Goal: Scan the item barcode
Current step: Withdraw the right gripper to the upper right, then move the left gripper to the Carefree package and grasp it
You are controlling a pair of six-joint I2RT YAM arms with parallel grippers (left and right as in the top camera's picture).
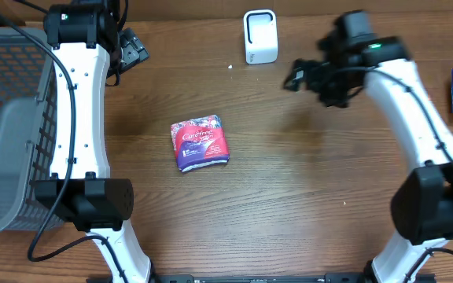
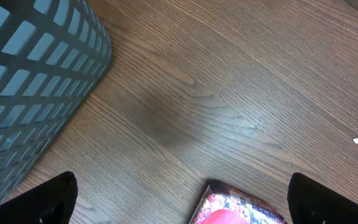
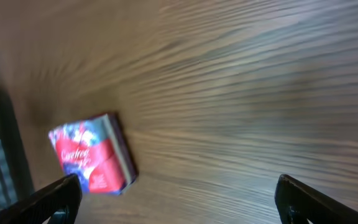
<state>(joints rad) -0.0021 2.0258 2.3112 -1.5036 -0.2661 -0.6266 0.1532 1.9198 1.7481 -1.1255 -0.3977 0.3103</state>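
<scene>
Overhead view: a wooden desk [image 1: 305, 196] is seen with two arms, a grey basket [image 1: 6, 118] at the left edge and a small white scanner [image 1: 260, 36] at the far edge.
Item: a red and purple packet [image 1: 200, 142] is laid flat near the middle of the desk, printed face up. It is well apart from the scanner and is touched by nothing.
Code: no barcode can be found on the visible face, so it is judged to be on a hidden side.
Left fingers [image 2: 48, 199]: they are spread wide and nothing is held. They are kept above the desk beside the basket, and one edge of the packet is seen below them.
Right fingers [image 3: 319, 196]: they are also spread wide and empty, above the desk near the scanner and apart from the packet. The wrist picture is blurred.
Done: no part of the scan can be confirmed from how things lie.
Left to do: it is judged that the packet must be gripped, lifted, turned until the barcode is shown, and brought before the scanner.
</scene>
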